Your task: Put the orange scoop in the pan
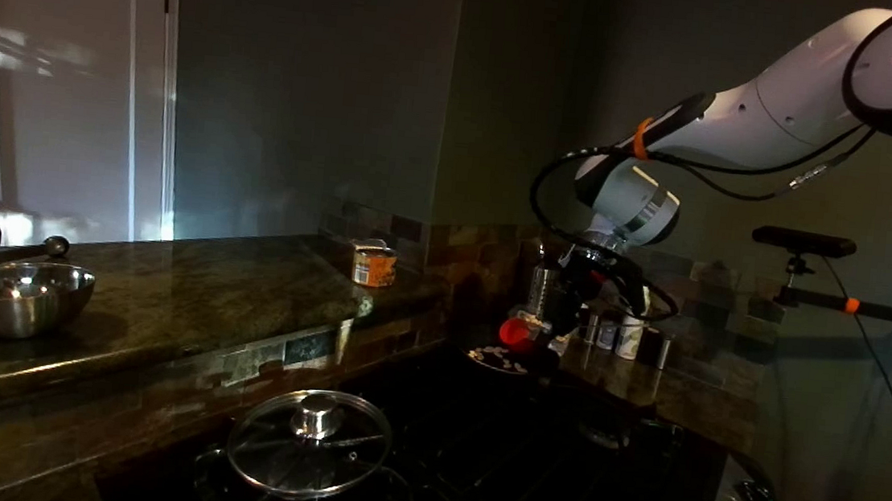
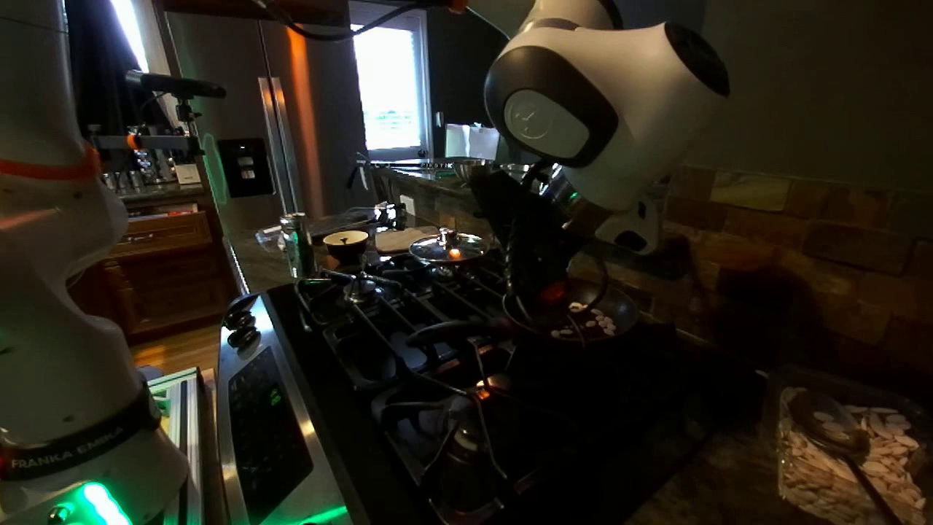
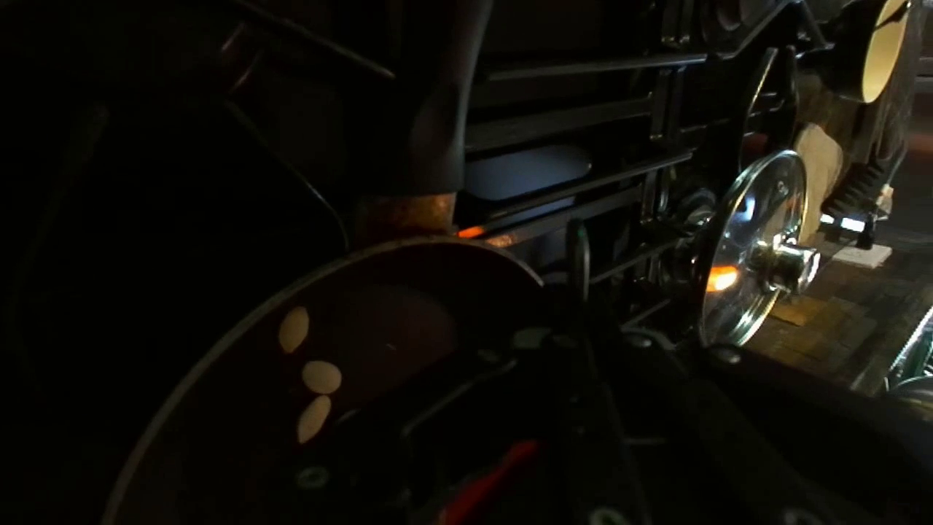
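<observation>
Red-orange scoop (image 1: 516, 332): at the tips of the fingers (image 3: 605, 423), over the pan (image 3: 386, 313); tilted, round end showing in an exterior view. Whether it touches the pan cannot be told.
Gripper (image 1: 545, 332): angled downward, low over the pan.
Fingers: clamped on the scoop; only a very small gap between them.
Red strip (image 3: 488, 485): between the fingers in the wrist view; whether it belongs to the scoop cannot be told.
Pan: round, dark, pale rim; directly below the fingers.
Handle (image 3: 441, 124): dark, fixed to the pan; extends away from the fingers.
Pale pieces (image 3: 321, 377): flat ovals, scattered on the pan floor, below the fingers.
Stove (image 2: 273, 430): below the fingers; supports the pan.
Bottle (image 1: 630, 337): white, upright, beyond the fingers.
Lid (image 1: 307, 452): glass, metal knob; over the stove, well apart from the fingers.
Can (image 1: 373, 268): orange label; on the ledge (image 1: 249, 282), well apart from the fingers.
Bowl (image 1: 13, 309): steel, upright; same ledge, farther from the fingers than the can.
Tub (image 2: 783, 437): clear, holds more pale pieces and a spoon (image 2: 849, 445); well apart from the fingers.
Arm (image 1: 774, 102): white, bent; above the fingers.
</observation>
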Motion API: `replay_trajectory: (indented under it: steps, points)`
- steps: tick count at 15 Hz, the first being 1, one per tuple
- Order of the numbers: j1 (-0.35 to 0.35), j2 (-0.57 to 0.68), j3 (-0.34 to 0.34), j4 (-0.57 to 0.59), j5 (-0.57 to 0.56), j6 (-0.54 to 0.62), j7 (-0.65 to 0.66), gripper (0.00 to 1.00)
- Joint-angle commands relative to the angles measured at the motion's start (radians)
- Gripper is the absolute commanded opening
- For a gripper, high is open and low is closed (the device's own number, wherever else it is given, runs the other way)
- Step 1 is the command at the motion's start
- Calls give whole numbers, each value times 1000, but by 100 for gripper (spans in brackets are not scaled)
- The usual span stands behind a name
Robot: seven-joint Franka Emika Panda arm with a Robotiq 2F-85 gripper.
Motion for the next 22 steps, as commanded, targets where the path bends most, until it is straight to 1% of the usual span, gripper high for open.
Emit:
replay_trajectory:
  steps: [1,6,9,13,14,15,16,19,21,22]
  points:
    - [-16,45,-5,47,49,-37,58,1]
    - [-12,69,0,61,40,17,105,1]
    - [-28,111,7,94,58,0,59,1]
    - [-52,171,15,149,107,-26,41,1]
    - [-56,174,15,155,111,-29,47,29]
    - [-58,166,10,154,106,-23,62,30]
    - [-61,158,6,154,101,-21,74,34]
    - [-64,109,-18,135,63,9,111,58]
    - [-60,61,-31,110,42,43,115,72]
    - [-55,29,-36,90,35,67,110,81]
